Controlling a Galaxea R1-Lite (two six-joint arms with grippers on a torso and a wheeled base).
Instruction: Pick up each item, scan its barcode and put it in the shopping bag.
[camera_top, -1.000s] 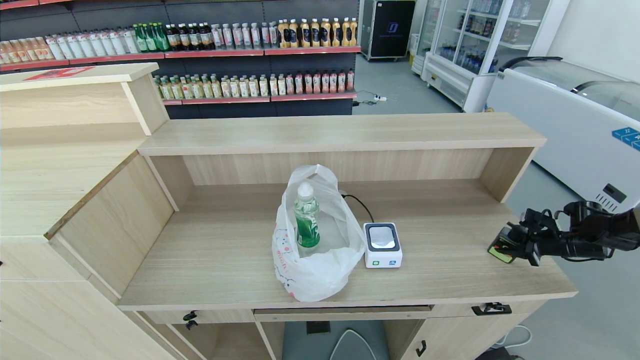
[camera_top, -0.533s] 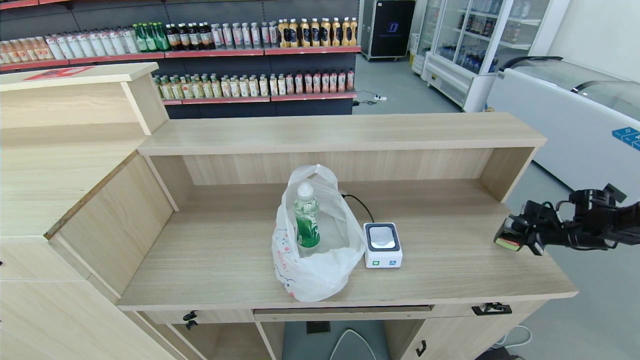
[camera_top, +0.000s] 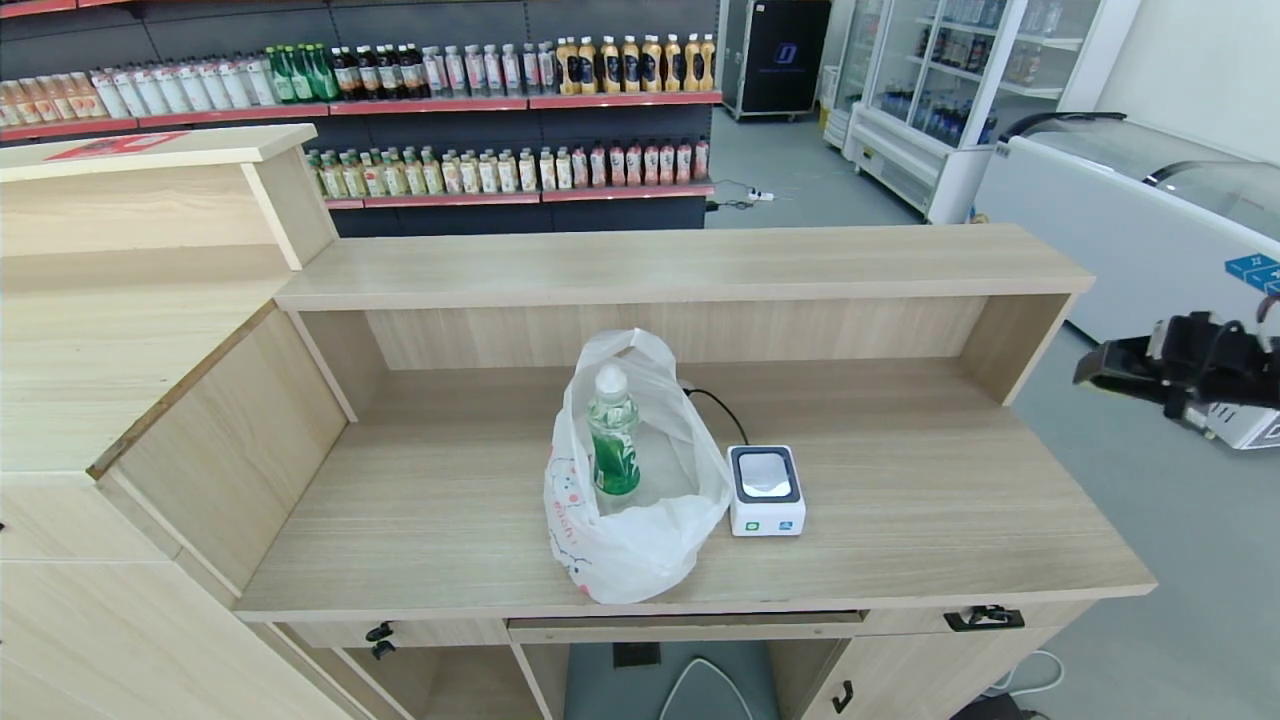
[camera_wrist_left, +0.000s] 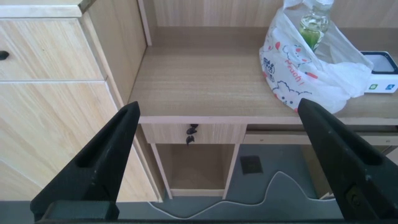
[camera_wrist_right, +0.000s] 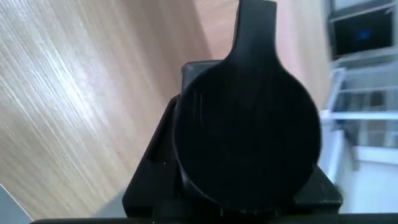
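Observation:
A white shopping bag (camera_top: 625, 530) stands open mid-counter with a green bottle (camera_top: 612, 440) upright inside it. Just to its right sits the white barcode scanner (camera_top: 765, 488), window facing up. My right gripper (camera_top: 1108, 366) hangs off the counter's right end, above counter height, shut on a small round item (camera_wrist_right: 245, 130) that looks dark from here. My left gripper (camera_wrist_left: 217, 112) is open and holds nothing, low in front of the counter's left part; beyond it I see the bag (camera_wrist_left: 298, 62), the bottle (camera_wrist_left: 313, 22) and the scanner (camera_wrist_left: 382, 71).
The wooden counter (camera_top: 900, 520) has a raised shelf (camera_top: 680, 260) along its back and a taller side unit (camera_top: 120, 300) on the left. A white chest freezer (camera_top: 1150, 230) stands close to the right arm. Drink shelves line the far wall.
My right gripper has lifted with its item from the counter's right edge. Bag, bottle and scanner have stayed put.

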